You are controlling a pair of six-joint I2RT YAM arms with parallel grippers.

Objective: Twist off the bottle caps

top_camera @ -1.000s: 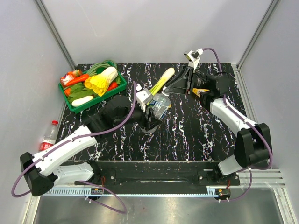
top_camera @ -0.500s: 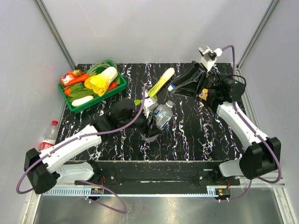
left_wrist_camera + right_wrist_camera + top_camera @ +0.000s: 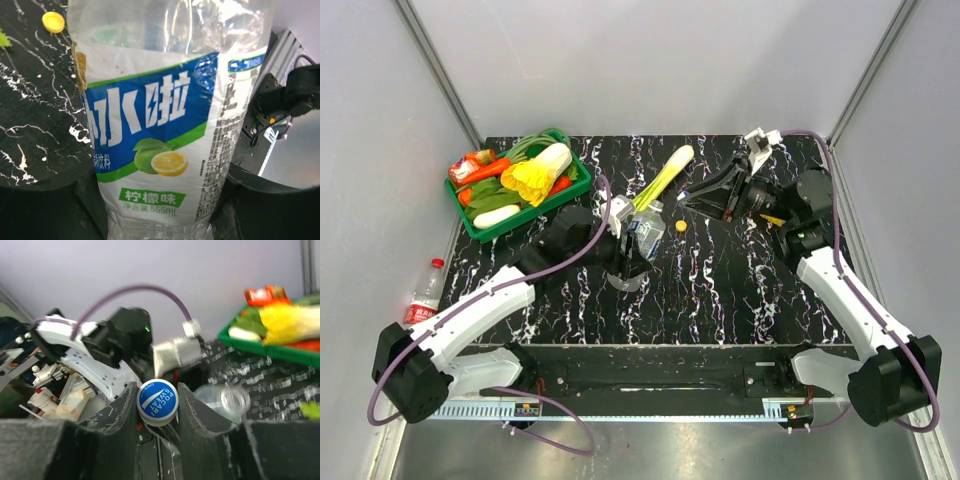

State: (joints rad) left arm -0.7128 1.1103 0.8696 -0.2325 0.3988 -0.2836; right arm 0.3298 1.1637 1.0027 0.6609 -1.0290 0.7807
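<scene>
At the middle of the surface (image 3: 740,290), the left end effector (image 3: 632,258) pinches the open-mouthed blue-labelled clear bottle (image 3: 160,115). Nearby, the right end effector (image 3: 692,198) grips a blue cap (image 3: 157,401), near a loose yellow cap (image 3: 681,226).

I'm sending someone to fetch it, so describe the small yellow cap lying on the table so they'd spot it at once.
On the black marbled table, find the clear bottle with the blue label near the middle. Just beside it, toward the right arm, the yellow cap lies alone on the tabletop. It is the only loose cap: the blue cap is clamped in the right tool.
</scene>
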